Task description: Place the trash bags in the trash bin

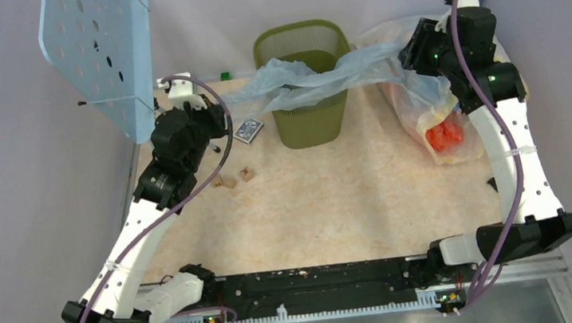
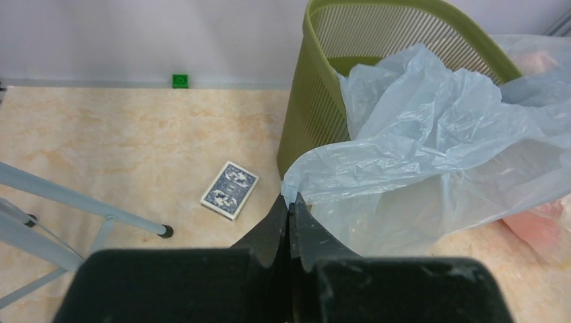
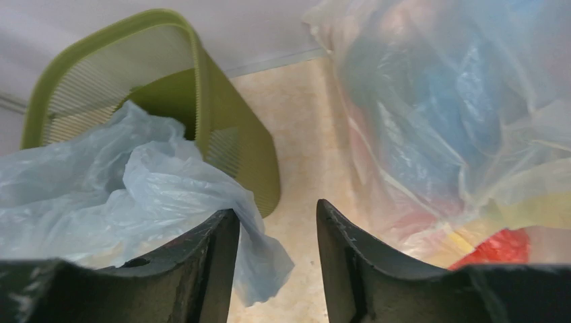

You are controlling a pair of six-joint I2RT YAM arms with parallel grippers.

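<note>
Left fingers [image 2: 289,205] are pinched tight on one corner of the thin pale blue-grey crinkly plastic trash bag [image 2: 431,134], with no gap between them. Right fingers [image 3: 277,210] stand apart at a moderate width. The other end of the bag lies over my left-hand finger and droops down its inner side, not clamped.

The bag stretches between my two arms across the open top of the olive-green mesh-sided plastic trash bin [image 1: 311,123]. Its middle is bunched over the rim and dips partly into the mouth, and both ends sit outside the bin. The bin is upright at the far middle of the beige marbled table [image 1: 335,204].

A big clear-yellowish sack stuffed with coloured items [image 1: 443,125] sits right of the bin, just under my right wrist. A blue-backed pack of playing cards [image 2: 229,190] lies flat on the table left of the bin's base, apart from it. A small green square [image 2: 179,81] is at the back wall. Some small brown bits [image 1: 236,177] are on the table in front of the cards. A pale blue perforated panel [image 1: 95,53] stands tilted at far left.
</note>
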